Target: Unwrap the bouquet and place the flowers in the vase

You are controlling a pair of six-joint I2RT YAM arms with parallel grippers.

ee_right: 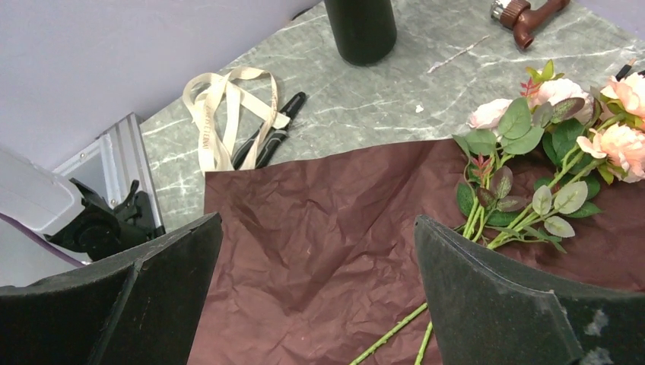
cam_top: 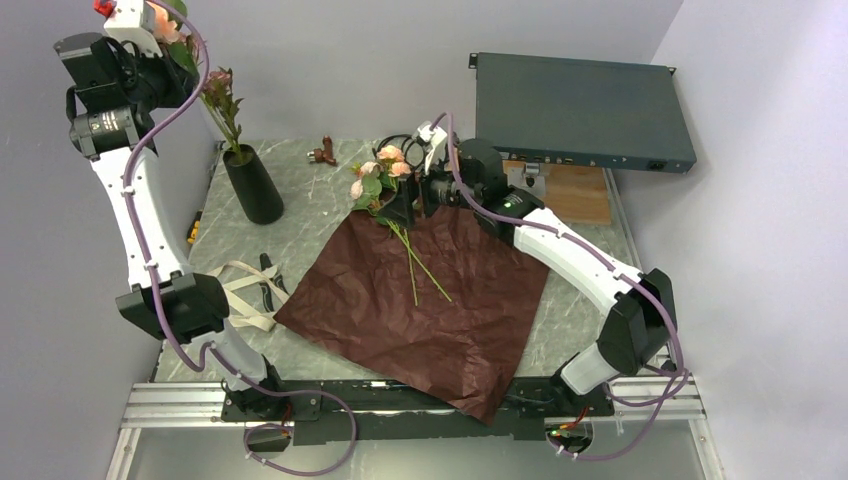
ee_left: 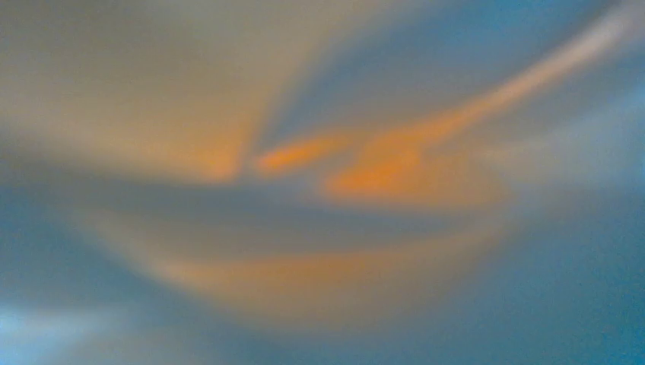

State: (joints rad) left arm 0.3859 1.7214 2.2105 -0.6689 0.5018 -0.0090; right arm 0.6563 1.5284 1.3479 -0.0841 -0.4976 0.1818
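The left gripper [cam_top: 148,18] is raised high at the far left corner with its fingers together. It appears clamped on a peach spray [cam_top: 168,28] that hangs above the vase [cam_top: 254,190], though the left wrist view is only a peach blur and confirms nothing. The right gripper [ee_right: 319,293] hovers well above the table with its fingers wide apart, holding nothing. The remaining flowers [ee_right: 525,122] lie below it on the far edge of the flattened paper [cam_top: 430,310], with the vase well apart to the left. These roses are probably very light, with soft heads that would crush and leaves that could snag. The thin stems [ee_right: 392,332] look springy and slick, so the safest hold is low on the bare green stems, below the leaves, pinching several together so they lift as one.
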